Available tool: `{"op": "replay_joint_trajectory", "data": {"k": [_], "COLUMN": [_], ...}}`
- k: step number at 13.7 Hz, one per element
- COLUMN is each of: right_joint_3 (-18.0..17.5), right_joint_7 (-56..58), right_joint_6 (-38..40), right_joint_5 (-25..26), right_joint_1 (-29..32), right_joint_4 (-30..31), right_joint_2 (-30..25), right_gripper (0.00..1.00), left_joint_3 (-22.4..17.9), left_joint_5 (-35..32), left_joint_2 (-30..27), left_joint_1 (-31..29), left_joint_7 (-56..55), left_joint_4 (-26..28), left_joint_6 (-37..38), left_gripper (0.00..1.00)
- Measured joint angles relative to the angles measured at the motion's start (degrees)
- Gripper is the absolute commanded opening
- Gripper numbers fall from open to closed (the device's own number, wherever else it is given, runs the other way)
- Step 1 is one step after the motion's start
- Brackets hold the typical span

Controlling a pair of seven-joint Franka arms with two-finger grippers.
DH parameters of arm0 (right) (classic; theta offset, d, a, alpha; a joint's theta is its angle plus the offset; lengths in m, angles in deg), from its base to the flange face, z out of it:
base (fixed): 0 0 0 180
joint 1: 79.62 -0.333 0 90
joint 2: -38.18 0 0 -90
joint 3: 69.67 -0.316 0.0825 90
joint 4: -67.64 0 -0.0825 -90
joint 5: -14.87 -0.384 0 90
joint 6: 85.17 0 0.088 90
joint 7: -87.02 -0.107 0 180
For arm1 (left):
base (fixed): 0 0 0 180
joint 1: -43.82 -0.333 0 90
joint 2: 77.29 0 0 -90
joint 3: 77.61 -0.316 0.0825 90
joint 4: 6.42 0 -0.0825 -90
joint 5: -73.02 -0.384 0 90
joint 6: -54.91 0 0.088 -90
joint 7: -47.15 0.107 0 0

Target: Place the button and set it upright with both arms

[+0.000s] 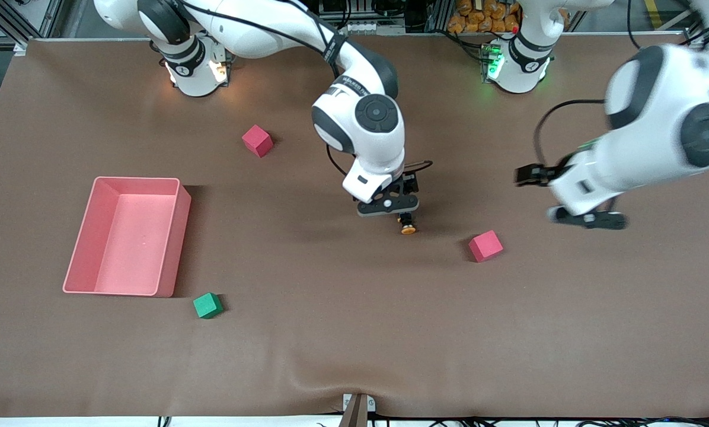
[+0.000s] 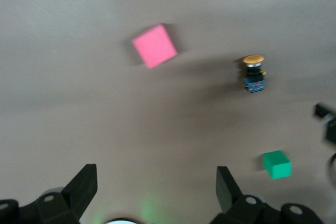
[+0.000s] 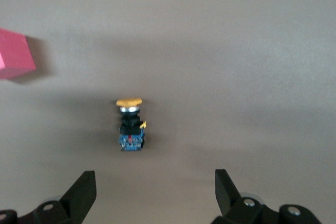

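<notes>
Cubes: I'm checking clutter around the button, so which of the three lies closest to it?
The red cube toward the left arm's end, just nearer the camera than the button. The other red cube and green cube lie farther off.

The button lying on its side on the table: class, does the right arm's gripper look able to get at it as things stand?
Probably yes. The right gripper hangs open above the button, with bare table round it; the nearest red cube sits apart.

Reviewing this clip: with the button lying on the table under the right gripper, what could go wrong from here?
The button lies on its side below the open right gripper's fingers; a pinch may roll it instead of standing it. The red cube close by could get bumped by the open left gripper if it comes in to help.
</notes>
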Motion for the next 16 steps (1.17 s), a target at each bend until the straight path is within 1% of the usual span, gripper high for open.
{"op": "replay_joint_trajectory", "data": {"k": [3,5,8,12,14,16], "right_joint_3": [-0.02,-0.04,0.10,0.71,0.74,0.73], "right_joint_7": [0.12,1.90,5.22,5.98,6.36,7.21], "right_joint_6": [0.18,0.20,0.28,2.85,5.12,9.46], "right_joint_5": [0.61,0.88,1.25,2.29,2.30,2.30], "right_joint_1": [-1.41,-1.93,-1.96,-1.11,-0.05,0.36], "right_joint_4": [0.06,0.07,0.07,-0.27,-0.42,-0.39], "right_joint_2": [0.00,0.00,0.00,-1.05,-3.87,-6.03], "right_gripper": [1.00,1.00,1.00,1.00,1.00,1.00], "left_joint_3": [0.05,0.02,-0.03,-0.07,-0.12,-0.10], "left_joint_5": [0.00,0.00,0.00,0.00,0.00,0.34], "left_joint_2": [6.28,10.92,15.77,19.55,20.67,21.31], "left_joint_1": [5.50,7.49,10.42,12.19,12.18,12.18], "left_joint_7": [-7.58,-11.01,-14.44,-15.20,-15.20,-15.20], "left_joint_4": [-4.56,-7.22,-8.46,-8.89,-8.94,-8.97], "left_joint_6": [-0.47,-3.35,-8.29,-10.44,-10.80,-11.16], "left_gripper": [1.00,1.00,1.00,1.00,1.00,1.00]}}
